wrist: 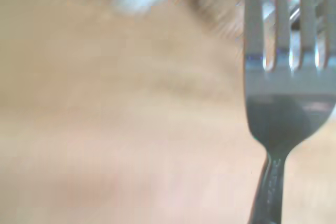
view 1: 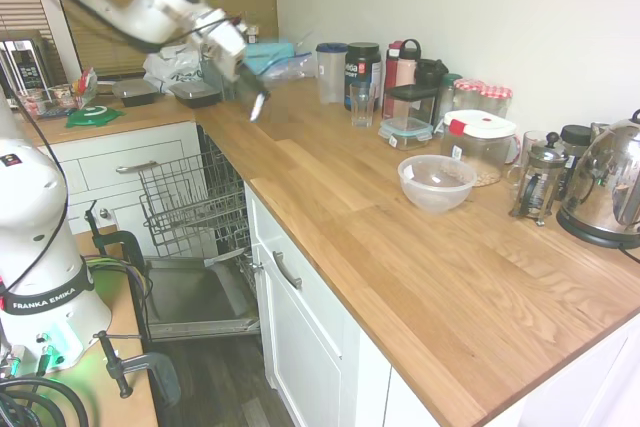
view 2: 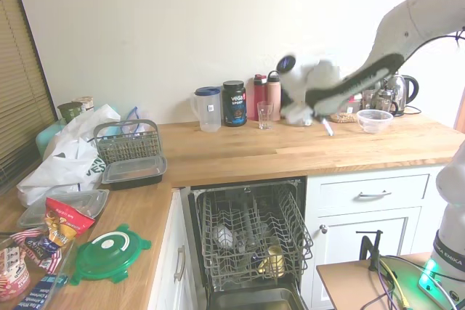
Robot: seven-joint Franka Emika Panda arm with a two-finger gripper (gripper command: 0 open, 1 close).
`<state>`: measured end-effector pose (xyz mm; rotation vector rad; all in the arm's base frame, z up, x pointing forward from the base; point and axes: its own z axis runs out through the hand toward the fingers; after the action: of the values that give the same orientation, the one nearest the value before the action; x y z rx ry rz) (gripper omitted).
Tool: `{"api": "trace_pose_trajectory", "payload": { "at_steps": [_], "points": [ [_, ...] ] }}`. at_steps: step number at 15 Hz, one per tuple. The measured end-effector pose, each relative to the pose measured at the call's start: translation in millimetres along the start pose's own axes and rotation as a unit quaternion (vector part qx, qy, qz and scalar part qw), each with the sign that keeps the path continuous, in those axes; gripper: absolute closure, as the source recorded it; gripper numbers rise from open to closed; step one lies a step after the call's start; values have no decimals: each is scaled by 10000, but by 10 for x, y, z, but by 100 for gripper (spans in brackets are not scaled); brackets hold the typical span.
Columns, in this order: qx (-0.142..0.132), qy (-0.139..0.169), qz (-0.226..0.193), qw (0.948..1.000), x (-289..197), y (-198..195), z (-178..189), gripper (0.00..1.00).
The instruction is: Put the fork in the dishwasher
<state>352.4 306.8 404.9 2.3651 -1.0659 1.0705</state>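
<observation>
The silvery fork (view 1: 259, 103) hangs tines-down from my gripper (view 1: 245, 77), which is shut on its handle, in the air above the wooden counter right of the dishwasher. In the second exterior view the gripper (view 2: 314, 115) is motion-blurred and the fork (view 2: 328, 128) sticks out below it, right of the dishwasher opening. Up close in the wrist view, the fork (wrist: 283, 93) rises from the bottom edge over blurred wood. The dishwasher (view 1: 195, 197) stands open below the counter, its grey wire rack (view 2: 251, 230) pulled out over the dropped door (view 1: 195, 302), with a few items inside.
A clear plastic bowl (view 1: 436, 182), jars, bottles, a French press and a kettle (view 1: 610, 187) line the back of the counter. Food containers (view 2: 134, 172), a grey cutlery basket (view 2: 127, 141), bags and a green lid (view 2: 110, 252) crowd the other counter. White drawers (view 2: 374, 195) flank the dishwasher.
</observation>
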Motion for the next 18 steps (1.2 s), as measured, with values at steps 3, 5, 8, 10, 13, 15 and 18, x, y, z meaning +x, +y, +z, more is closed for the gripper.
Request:
{"api": "trace_pose_trajectory", "payload": {
  "at_steps": [3, 5, 8, 10, 13, 15, 18],
  "points": [
    [201, 172, -375, 9989, -1516, 768, -349, 100],
    [303, 179, -573, 9977, -1859, 816, -455, 100],
    [239, 61, -635, 9977, -1835, 253, -257, 100],
    [0, -117, -677, 9976, -1873, -157, -12, 100],
    [-173, -162, -1043, 9943, -2463, -391, 202, 100],
    [-230, -136, -1218, 9922, -2927, -488, 218, 0],
    [-262, -145, -1205, 9923, -3117, -695, 191, 0]
  ]
}}
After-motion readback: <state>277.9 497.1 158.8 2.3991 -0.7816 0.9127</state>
